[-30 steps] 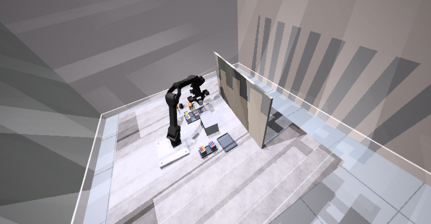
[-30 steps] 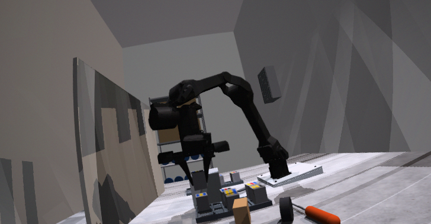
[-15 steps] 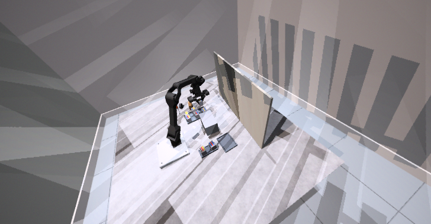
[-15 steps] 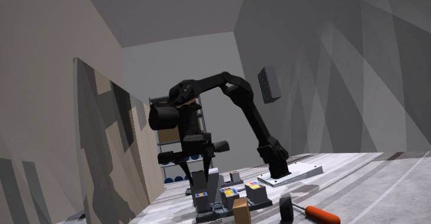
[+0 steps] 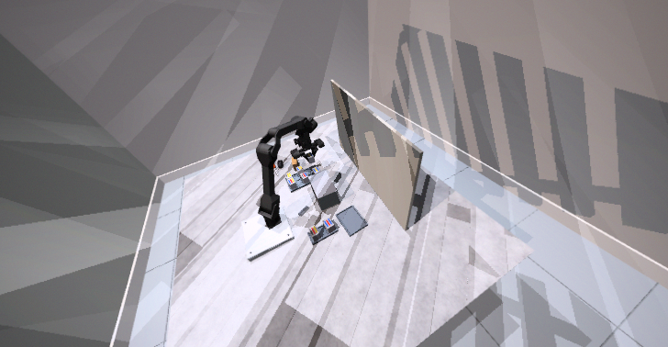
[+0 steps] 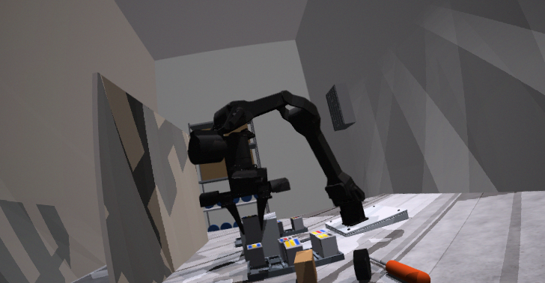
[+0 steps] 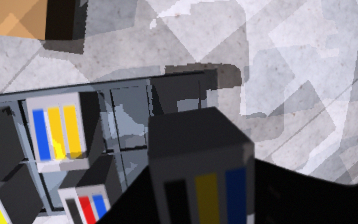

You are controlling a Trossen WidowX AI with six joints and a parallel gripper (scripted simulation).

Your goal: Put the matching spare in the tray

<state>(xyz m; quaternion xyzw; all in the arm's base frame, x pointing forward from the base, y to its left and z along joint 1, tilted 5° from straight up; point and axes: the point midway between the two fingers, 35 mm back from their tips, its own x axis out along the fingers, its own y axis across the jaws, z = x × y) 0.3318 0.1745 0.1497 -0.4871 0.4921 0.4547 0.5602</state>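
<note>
My gripper (image 5: 303, 156) (image 6: 249, 219) is shut on a grey spare block (image 7: 200, 150) (image 6: 250, 225) with a black, yellow and blue stripe label. It holds the block just above the dark spare rack (image 7: 180, 80) (image 6: 266, 269). In the rack, one spare (image 7: 57, 132) carries blue, yellow, yellow stripes and another spare (image 7: 85, 207) carries black, red, blue stripes. The flat dark tray (image 5: 351, 219) lies on the floor far from the gripper, beside a second small rack (image 5: 322, 229). The grey mounted unit (image 5: 326, 189) stands between the two racks; its back is hidden.
A tall tan panel (image 5: 378, 157) (image 6: 133, 174) stands upright close beside the racks. A brown box (image 7: 22, 17) (image 6: 305, 266), a black wheel (image 6: 361, 264) and an orange-handled screwdriver (image 6: 406, 271) lie near the rack. The arm's white base plate (image 5: 267, 237) is nearby.
</note>
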